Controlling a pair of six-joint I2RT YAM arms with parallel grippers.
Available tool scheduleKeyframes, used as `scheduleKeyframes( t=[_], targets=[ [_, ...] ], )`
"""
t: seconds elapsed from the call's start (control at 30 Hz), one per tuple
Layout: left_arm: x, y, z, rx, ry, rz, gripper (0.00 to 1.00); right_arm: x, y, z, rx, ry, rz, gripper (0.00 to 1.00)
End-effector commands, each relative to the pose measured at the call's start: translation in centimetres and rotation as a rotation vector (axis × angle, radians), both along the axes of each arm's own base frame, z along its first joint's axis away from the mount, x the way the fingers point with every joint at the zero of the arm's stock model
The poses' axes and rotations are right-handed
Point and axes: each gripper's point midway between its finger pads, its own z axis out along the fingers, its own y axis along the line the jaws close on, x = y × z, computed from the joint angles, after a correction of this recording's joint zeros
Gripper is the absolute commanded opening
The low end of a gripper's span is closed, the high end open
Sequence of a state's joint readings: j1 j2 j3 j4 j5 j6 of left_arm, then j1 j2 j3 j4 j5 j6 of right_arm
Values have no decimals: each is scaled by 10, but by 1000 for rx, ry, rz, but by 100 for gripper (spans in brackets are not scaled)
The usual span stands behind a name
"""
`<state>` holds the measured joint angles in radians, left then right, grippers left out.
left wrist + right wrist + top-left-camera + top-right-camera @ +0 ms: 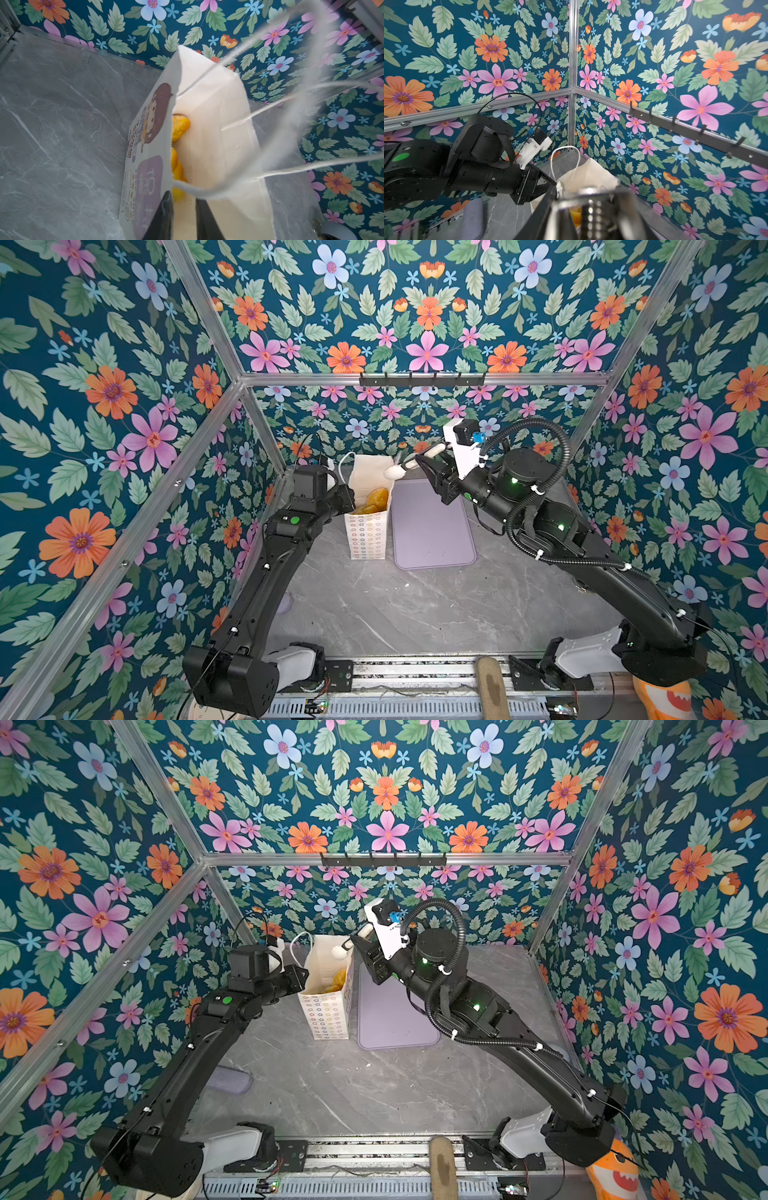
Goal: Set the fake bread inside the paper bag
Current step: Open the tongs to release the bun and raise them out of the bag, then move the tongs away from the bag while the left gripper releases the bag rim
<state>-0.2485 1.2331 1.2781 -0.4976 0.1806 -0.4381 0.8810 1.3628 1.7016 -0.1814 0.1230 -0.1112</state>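
Note:
The white paper bag (368,535) (326,1013) stands upright on the grey table, mouth open. Glossy orange fake bread (374,499) (338,979) (179,126) lies inside it. My left gripper (347,497) (301,975) (182,199) is at the bag's left rim, its dark fingers (165,214) a little apart beside the bag (212,116) wall. My right gripper (426,464) (361,946) (588,199) is shut on metal tongs (409,462) with white tips. One tip hangs over the bag's mouth, with nothing in the tongs. Bread (575,214) shows past the blurred tongs, and the bag (589,174) beyond.
A lilac tray (432,531) (395,1019) lies flat just right of the bag. A greyish-purple pad (230,1079) lies under the left arm. A black hook rail (422,379) runs along the back frame. Floral walls close in three sides.

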Motion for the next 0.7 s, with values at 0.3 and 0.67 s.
scheduleKeyframes(
  t=[0.3, 0.67],
  targets=[
    [-1, 1, 38, -27, -97, 2, 50, 14, -52, -18, -63, 5, -185, 44],
    [-7, 23, 73, 55, -165, 80, 55, 20, -112, -66, -182, 124, -330, 45]
  ],
)
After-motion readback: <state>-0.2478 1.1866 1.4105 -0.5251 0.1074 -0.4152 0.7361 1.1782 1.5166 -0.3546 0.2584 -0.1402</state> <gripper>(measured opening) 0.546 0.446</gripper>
